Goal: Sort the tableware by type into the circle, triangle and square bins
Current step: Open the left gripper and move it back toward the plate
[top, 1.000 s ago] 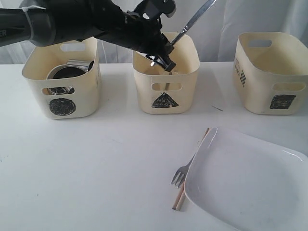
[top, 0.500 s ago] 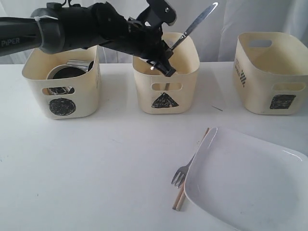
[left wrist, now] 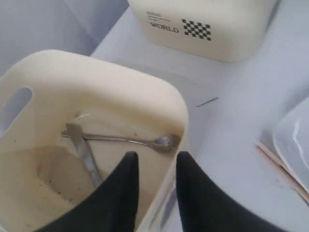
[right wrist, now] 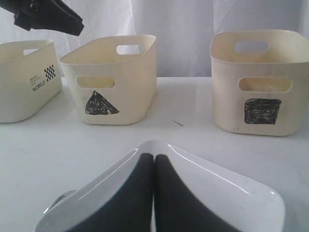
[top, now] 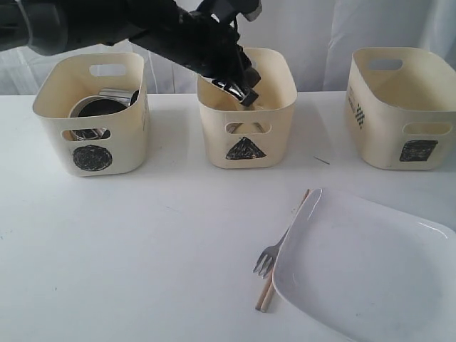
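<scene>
knife (left wrist: 84, 152) and spoon (left wrist: 145, 141) flat on the floor of the triangle bin (left wrist: 111, 63), crossed. just above that bin's rim, left gripper (left wrist: 157, 157), slightly parted, empty. seemingly between drop-off and next pick. likely next: fork (top: 269, 258) and chopsticks (top: 265, 299), in front of the triangle bin, tucked against the plate (top: 370, 271); thin, needing a low pinch. right gripper (right wrist: 154, 159) pressed closed, empty.
</scene>
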Available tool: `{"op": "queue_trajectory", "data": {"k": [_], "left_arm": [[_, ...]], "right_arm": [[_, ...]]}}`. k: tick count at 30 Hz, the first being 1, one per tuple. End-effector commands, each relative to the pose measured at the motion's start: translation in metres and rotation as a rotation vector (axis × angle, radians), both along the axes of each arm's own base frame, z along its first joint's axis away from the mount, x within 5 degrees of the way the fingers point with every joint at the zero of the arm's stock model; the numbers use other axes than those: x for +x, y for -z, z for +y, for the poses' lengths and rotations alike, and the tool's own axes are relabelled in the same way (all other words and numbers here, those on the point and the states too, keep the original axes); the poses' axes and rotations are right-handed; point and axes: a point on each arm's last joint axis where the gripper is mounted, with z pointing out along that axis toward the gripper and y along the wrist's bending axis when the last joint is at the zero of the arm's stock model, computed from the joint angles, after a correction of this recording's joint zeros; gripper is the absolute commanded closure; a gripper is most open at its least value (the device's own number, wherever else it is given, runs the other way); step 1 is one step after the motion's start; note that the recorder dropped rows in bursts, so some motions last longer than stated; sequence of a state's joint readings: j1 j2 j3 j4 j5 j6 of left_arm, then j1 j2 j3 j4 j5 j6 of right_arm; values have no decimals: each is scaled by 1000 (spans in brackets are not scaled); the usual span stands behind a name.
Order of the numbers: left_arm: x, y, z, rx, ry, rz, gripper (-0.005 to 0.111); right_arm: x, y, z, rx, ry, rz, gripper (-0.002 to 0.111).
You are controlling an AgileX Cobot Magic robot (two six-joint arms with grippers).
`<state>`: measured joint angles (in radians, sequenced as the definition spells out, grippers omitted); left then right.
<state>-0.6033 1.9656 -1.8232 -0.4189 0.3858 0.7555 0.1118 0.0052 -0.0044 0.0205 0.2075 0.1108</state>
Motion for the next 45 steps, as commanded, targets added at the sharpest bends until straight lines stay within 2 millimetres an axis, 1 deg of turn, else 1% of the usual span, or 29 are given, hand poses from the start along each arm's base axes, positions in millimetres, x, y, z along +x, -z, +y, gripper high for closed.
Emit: {"op": "queue_trajectory", "data": {"k": [1, 5, 8, 10, 17, 22, 24, 28, 36, 37, 42, 45], "left_arm": [[-22, -7, 13, 60, 50, 205, 76], [-38, 3, 21, 125, 76, 313, 76], [-50, 15, 27, 155, 65, 406, 76], [-60, 20, 29, 182, 88, 454, 76], [-97, 28, 23, 221, 137, 532, 76], [-116, 46, 14, 253, 166, 565, 76], [-121, 54, 9, 225, 161, 573, 76], [-127, 60, 1, 197, 158, 554, 76], [-124, 71, -5, 199, 146, 559, 76], [-125, 75, -4, 207, 145, 569, 75], [-127, 91, -1, 222, 122, 592, 63], [-128, 97, 1, 223, 107, 590, 62]], "right_arm": [[0, 1, 0, -7, 3, -5, 108], [0, 1, 0, -7, 3, -5, 108], [0, 1, 0, -7, 3, -5, 108], [0, 1, 0, -7, 3, -5, 108], [0, 1, 0, -7, 3, -5, 108], [0, 1, 0, -7, 3, -5, 108], [0, 1, 0, -7, 3, -5, 108], [0, 1, 0, -7, 3, -5, 108], [0, 1, 0, -7, 3, -5, 108], [0, 1, 0, -7, 3, -5, 108], [0, 1, 0, -7, 3, -5, 108], [0, 1, 0, -7, 3, -5, 108]]}}
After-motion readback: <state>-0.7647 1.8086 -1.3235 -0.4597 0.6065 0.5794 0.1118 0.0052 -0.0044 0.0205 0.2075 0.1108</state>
